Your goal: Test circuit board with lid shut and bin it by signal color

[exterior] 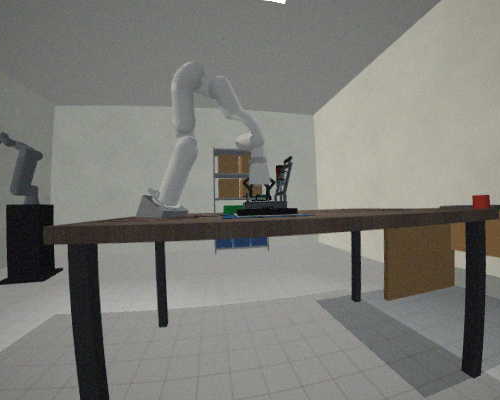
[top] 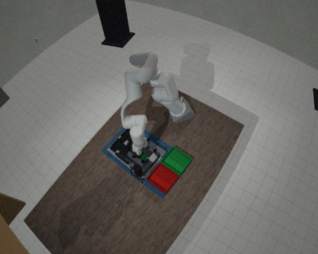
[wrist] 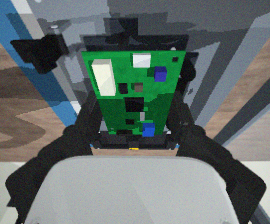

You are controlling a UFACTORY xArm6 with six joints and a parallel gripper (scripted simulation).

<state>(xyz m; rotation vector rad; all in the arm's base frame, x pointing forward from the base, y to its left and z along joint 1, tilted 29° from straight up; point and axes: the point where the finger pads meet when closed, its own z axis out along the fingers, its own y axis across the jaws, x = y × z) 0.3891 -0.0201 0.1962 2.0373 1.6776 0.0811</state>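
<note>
Circuit board held across long edges by gripper, fingers spread wide against it, above tester. White connector resolved in wrist view only. Green bin, red bin: contents none seen, top view.
</note>
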